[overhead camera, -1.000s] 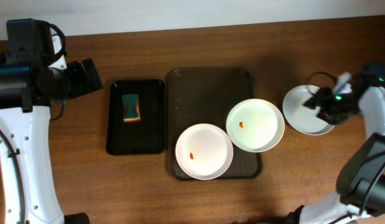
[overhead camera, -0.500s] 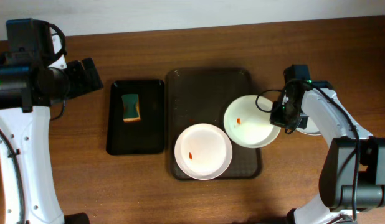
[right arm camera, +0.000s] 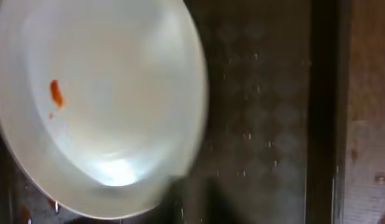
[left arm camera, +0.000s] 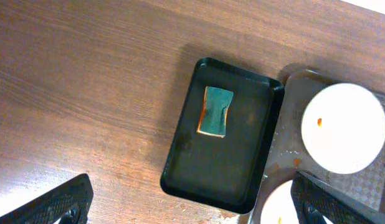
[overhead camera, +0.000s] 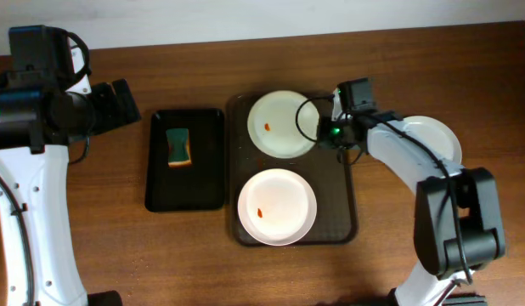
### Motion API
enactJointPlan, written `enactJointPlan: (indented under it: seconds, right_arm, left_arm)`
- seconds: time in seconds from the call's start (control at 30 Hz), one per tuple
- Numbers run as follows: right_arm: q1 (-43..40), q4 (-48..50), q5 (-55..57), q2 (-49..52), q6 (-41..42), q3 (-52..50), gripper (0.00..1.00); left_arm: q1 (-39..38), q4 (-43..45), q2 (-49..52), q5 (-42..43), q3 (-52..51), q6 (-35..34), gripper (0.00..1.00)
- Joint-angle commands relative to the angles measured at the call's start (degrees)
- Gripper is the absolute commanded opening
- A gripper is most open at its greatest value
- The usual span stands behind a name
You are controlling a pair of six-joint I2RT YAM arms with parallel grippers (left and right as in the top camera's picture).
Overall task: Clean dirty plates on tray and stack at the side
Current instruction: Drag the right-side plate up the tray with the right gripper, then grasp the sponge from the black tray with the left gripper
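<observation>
Gripping the likely stiff, slippery, breakable far-edge plate [overhead camera: 282,124] by its rim, right gripper [overhead camera: 328,133] looks clamped; left gripper [overhead camera: 123,102] gapes.

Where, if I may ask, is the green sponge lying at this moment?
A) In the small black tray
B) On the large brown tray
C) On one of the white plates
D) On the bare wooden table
A: in the overhead view, the sponge lies inside the small black tray, which sits beside the large brown tray.
</observation>
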Motion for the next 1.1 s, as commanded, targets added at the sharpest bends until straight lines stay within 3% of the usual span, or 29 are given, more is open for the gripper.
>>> enactJointPlan:
  seconds: [0.0,0.07,0.2,0.33,0.43,0.67,0.8,0.87,0.93,1.07]
  right_arm:
    - [-1.1,1.2,1.5,0.2,0.1,1.7,0.29]
    - [-3.4,-2.1,-3.7,0.1,-6.1,3.9,0.29]
    - [-4.4,-8.4,-11.0,0.1,-10.1,6.9,0.29]
    - [-4.5,-25.4,-10.2,0.1,-12.9,15.8,0.29]
    - [-4.5,-32.8,-8.2,0.1,-12.9,22.6,0.31]
    - [-4.5,-32.3,-7.7,0.2,-12.9,22.8,0.35]
    - [-4.5,-32.3,-7.7,0.2,-12.9,22.8,0.36]
    - [-4.5,-32.3,-7.7,0.2,-12.9,22.8,0.37]
    - [-4.5,-32.3,-7.7,0.2,-12.9,22.7,0.37]
    - [-4.5,-32.3,-7.7,0.2,-12.9,22.7,0.38]
  left_arm:
    - [0.3,0.0,-0.8,1.3,-0.1,0.5,1.00]
    - [0.1,0.2,-0.4,3.9,-0.1,0.5,1.00]
    - [-2.3,1.7,2.6,3.8,-0.1,0.8,1.00]
    - [-5.4,3.1,8.4,3.8,-0.1,0.8,0.98]
    - [-7.1,2.7,16.1,0.8,-0.1,0.2,0.86]
    - [-7.1,3.0,40.8,0.6,-0.1,-2.3,0.57]
    - [-7.1,7.4,46.4,1.2,-0.1,-1.8,0.28]
    - [-7.3,10.0,47.3,1.3,-0.1,-1.1,0.21]
    - [-7.4,10.1,47.4,1.3,-0.1,-0.7,0.00]
    - [-7.5,5.6,44.3,4.2,0.8,0.8,0.00]
